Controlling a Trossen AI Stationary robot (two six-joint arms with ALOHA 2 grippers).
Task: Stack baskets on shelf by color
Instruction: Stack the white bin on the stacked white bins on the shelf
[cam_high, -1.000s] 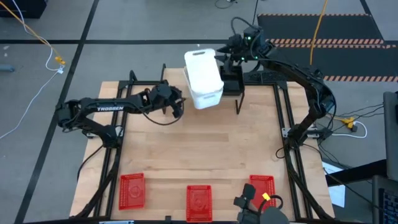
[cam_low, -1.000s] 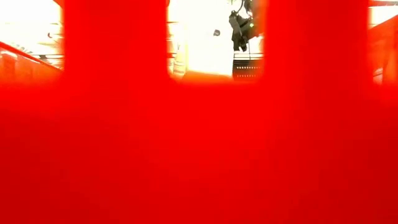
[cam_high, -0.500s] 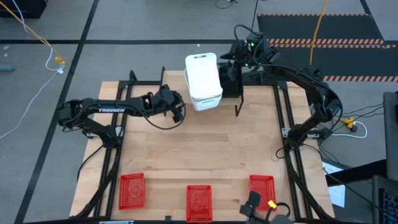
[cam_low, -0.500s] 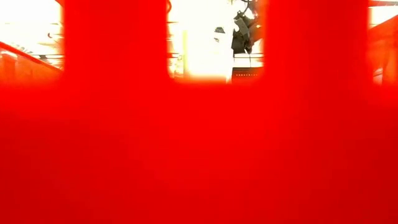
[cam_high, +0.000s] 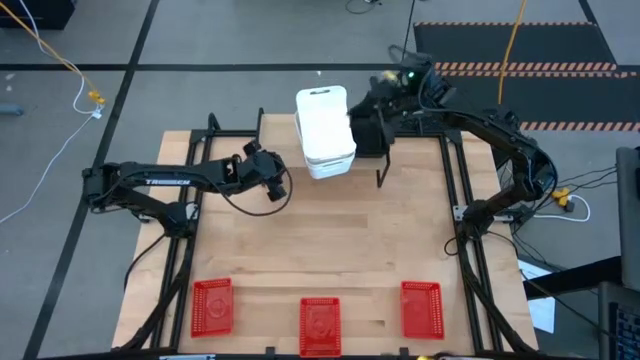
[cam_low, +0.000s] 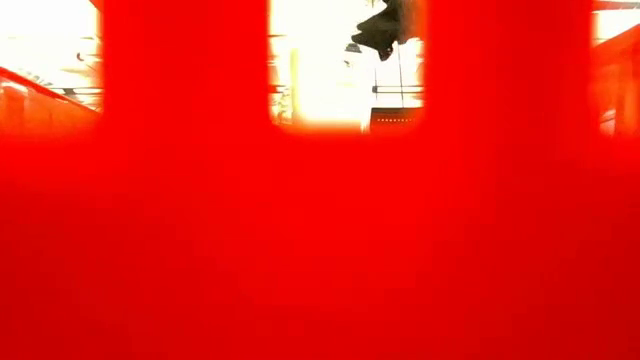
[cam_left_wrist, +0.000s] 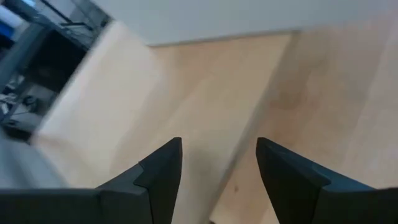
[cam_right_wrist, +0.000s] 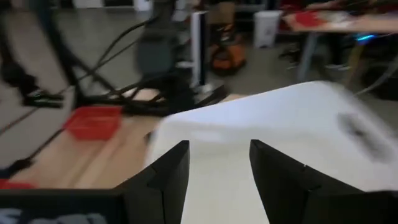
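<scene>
A stack of white baskets (cam_high: 326, 132) stands at the table's far middle on the shelf, of which a thin black leg (cam_high: 384, 168) shows. A black basket stack (cam_high: 372, 130) stands against its right side. My right gripper (cam_high: 368, 98) hovers open at the white stack's far right top, with the white basket (cam_right_wrist: 292, 130) just beyond its fingers. My left gripper (cam_high: 277, 188) is open over bare wood, near-left of the stack. Three red baskets (cam_high: 212, 305) (cam_high: 320, 325) (cam_high: 421, 305) lie along the near edge. My right gripper stands with its fingers (cam_right_wrist: 168, 180) spread just over the white stack's top (cam_right_wrist: 217, 149), slanting in from the far right. I cannot tell whether they touch it.
The low view is blocked by a red basket wall (cam_low: 320, 250); through a slot only the bright white stack and my dark right gripper (cam_low: 385, 25) show. Black frame rails (cam_high: 462, 190) run along both sides of the table. Bare wood (cam_high: 330, 240) lies mid-table.
The white stack, tipped and raised a second ago, now stands level on the shelf. My left gripper has drawn back from it toward the table's left and near edge. My right gripper has swung toward the near edge and turned. A dark object by the right red basket has gone.
</scene>
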